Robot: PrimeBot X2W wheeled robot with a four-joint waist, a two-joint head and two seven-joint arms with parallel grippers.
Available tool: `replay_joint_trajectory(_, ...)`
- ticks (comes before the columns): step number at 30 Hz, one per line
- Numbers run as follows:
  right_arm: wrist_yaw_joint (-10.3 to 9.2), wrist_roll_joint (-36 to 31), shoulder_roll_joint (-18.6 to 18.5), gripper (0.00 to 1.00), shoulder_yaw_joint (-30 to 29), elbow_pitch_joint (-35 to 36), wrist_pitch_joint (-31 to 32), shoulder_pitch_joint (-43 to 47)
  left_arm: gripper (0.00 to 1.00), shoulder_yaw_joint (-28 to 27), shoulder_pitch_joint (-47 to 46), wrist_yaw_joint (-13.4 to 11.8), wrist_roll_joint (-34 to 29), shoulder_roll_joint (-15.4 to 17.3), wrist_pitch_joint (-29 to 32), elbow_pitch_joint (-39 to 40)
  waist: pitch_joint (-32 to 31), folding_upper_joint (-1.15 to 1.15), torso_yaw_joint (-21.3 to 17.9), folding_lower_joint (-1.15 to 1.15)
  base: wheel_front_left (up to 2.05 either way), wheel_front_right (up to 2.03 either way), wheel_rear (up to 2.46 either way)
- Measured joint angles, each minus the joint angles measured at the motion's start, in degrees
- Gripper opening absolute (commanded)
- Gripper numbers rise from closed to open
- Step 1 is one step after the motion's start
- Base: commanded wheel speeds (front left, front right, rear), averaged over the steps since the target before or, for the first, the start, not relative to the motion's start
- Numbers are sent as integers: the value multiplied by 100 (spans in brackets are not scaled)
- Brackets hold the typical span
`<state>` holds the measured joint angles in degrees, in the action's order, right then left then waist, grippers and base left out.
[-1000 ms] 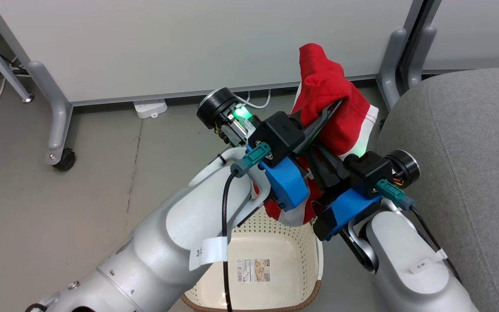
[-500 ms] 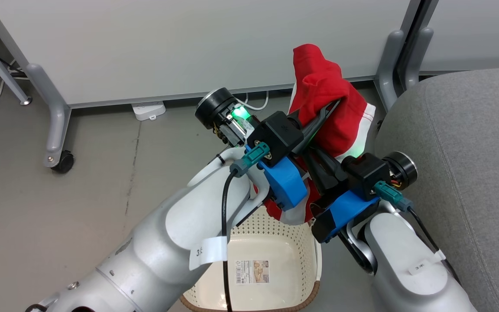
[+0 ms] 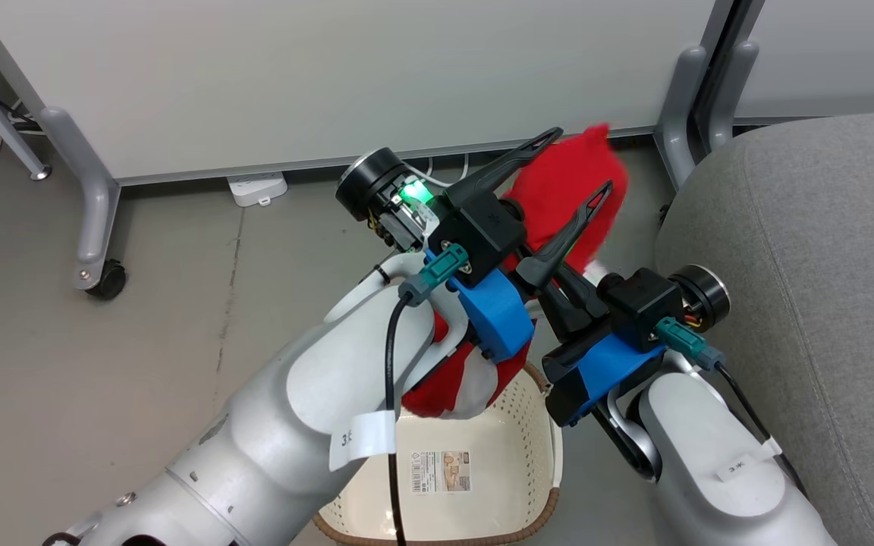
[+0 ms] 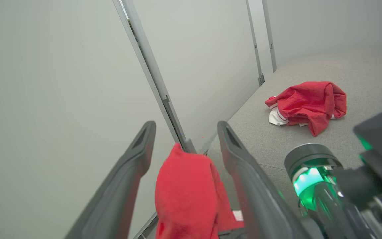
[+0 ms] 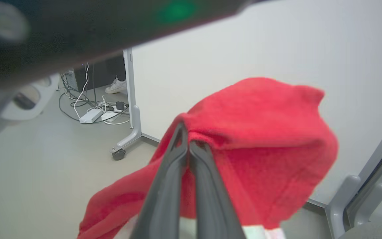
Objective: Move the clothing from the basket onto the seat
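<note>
Left end effector [image 3: 580, 161]: gapes wide either side of red garment [image 3: 558, 182]. Right end effector [image 5: 186, 136]: pinches shut on that garment above basket [image 3: 536, 425]. Second garment [image 4: 310, 103]: lies crumpled on seat [image 3: 824, 265]. Sticker [image 3: 443, 472] in basket: print unreadable.

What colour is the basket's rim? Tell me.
The basket's rim is brown with a woven look; the head view shows it best.

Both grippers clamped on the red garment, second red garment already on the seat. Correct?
Not quite. The left gripper is open: the left wrist view shows its jaws standing wide on either side of the red garment without pinching it. The right gripper alone is shut on it, and the second red garment does lie on the seat.
</note>
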<state>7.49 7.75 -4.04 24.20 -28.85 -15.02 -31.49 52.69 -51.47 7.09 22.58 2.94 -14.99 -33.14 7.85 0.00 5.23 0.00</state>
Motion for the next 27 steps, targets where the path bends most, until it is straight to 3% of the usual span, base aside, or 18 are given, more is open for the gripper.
replay_joint_trajectory(12,0,40,-15,0,-82,47,0,23,100,-63,0,0,-52,-2,0,7,62,0,-105,0,0,0,0)
replay_joint_trajectory(27,0,-42,-75,0,-854,385,0,22,100,-35,-36,0,-134,16,-1,-15,452,0,-627,0,0,0,0)
